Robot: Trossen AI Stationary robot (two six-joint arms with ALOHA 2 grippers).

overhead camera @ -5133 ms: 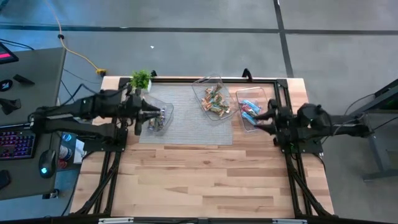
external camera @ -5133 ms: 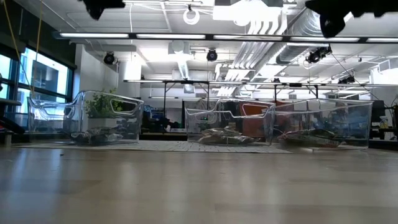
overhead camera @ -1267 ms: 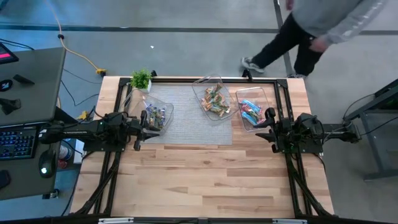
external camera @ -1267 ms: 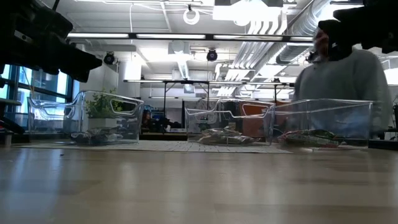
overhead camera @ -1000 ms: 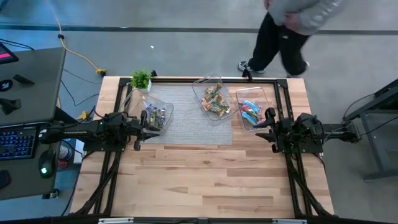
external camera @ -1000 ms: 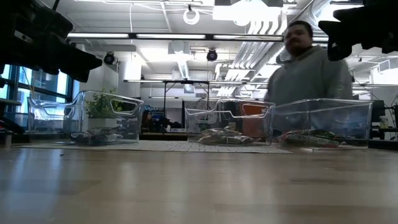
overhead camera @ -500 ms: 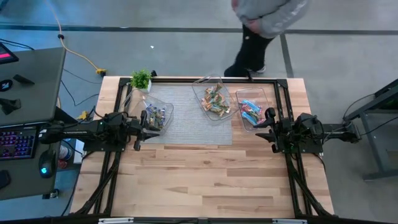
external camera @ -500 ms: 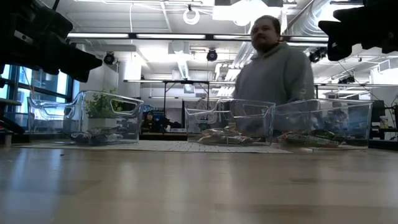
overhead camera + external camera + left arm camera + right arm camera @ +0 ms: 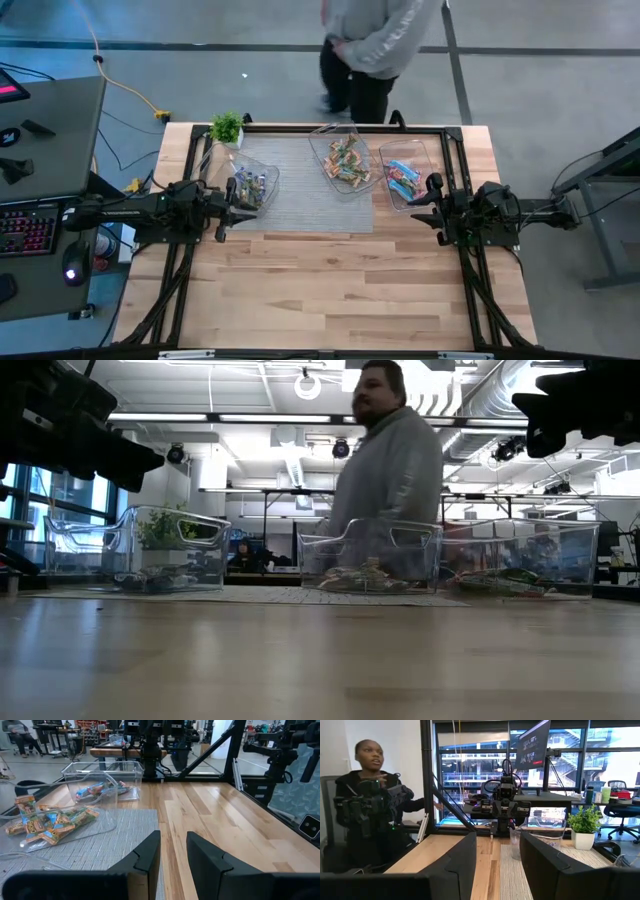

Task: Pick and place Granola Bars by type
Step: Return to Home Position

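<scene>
Now the Granola Bars (image 9: 346, 162) lie flat in three clear bins along the far side of the table (image 9: 330, 290). Within each heap their long axes run at mixed angles rather than lining up. The left bin (image 9: 272, 172) holds purple and dark blue bars and the middle bin (image 9: 335, 128) holds green and tan ones, both on a grey mat (image 9: 300, 200). The right bin (image 9: 408, 144), on bare wood, holds light blue and pink bars, most slanted roughly along its length. The left gripper (image 9: 173, 836) hangs just beside the left bin, jaws released with nothing between them. The right gripper (image 9: 497, 837) is near the right bin, jaws partly open and empty. Since half a second ago neither arm has shifted, while the person (image 9: 375, 35) beyond the far edge has walked further toward the left arm's side.
</scene>
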